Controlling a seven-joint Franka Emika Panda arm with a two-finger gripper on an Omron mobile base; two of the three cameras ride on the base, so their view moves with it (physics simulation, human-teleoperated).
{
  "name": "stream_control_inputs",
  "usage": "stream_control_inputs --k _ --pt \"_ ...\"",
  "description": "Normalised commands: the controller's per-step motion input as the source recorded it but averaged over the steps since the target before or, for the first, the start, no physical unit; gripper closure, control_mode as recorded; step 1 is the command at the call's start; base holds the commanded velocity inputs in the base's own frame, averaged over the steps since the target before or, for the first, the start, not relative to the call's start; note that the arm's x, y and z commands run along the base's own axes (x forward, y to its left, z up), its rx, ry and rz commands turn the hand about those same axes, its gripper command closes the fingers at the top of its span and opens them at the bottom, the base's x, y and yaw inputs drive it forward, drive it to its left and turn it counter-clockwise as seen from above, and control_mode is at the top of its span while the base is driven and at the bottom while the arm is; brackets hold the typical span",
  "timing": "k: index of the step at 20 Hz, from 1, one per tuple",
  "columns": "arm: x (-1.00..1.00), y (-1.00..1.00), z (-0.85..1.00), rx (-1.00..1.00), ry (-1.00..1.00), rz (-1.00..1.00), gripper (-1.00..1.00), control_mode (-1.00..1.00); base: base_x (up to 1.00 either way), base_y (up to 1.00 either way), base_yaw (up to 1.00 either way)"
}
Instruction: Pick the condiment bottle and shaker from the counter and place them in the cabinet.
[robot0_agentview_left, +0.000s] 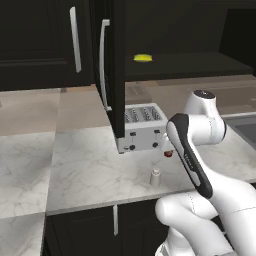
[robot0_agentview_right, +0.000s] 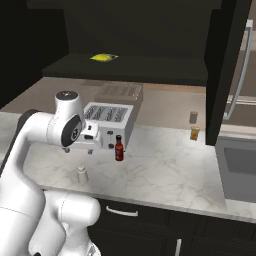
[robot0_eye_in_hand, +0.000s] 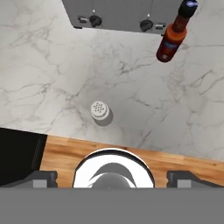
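In the left base view we see the small white-grey cylindrical shaker (robot0_agentview_left: 155, 177) standing upright on the white-grey marble counter (robot0_agentview_left: 90, 170), in front of the silver toaster (robot0_agentview_left: 142, 129). The dark upper cabinet (robot0_agentview_left: 118, 65) has its door open.

In the right base view the slim red condiment bottle (robot0_agentview_right: 119, 148) stands just beside the toaster's front, well apart from the shaker.

In the hand view our gripper (robot0_eye_in_hand: 112, 177) hangs above the counter edge, fingers spread wide and holding nothing.
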Motion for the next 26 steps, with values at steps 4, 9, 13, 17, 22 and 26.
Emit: stream_control_inputs --k 4,9,13,17,22,26 --pt "0.00 0.02 -0.23 0.00 0.00 0.02 -1.00 -1.00 0.00 0.00 0.00" --pt "0.00 0.14 -0.20 0.00 0.00 0.00 -1.00 -1.00 0.00 0.00 0.00" --pt "0.00 0.18 -0.15 0.00 0.00 0.00 -1.00 -1.00 0.00 0.00 0.00" --pt "0.00 0.17 -0.19 0.00 0.00 0.00 -1.00 -1.00 0.00 0.00 0.00" --pt "0.00 0.08 -0.18 0.00 0.00 0.00 -1.00 -1.00 0.00 0.00 0.00" --pt "0.00 0.01 -0.22 0.00 0.00 0.00 -1.00 -1.00 0.00 0.00 0.00"
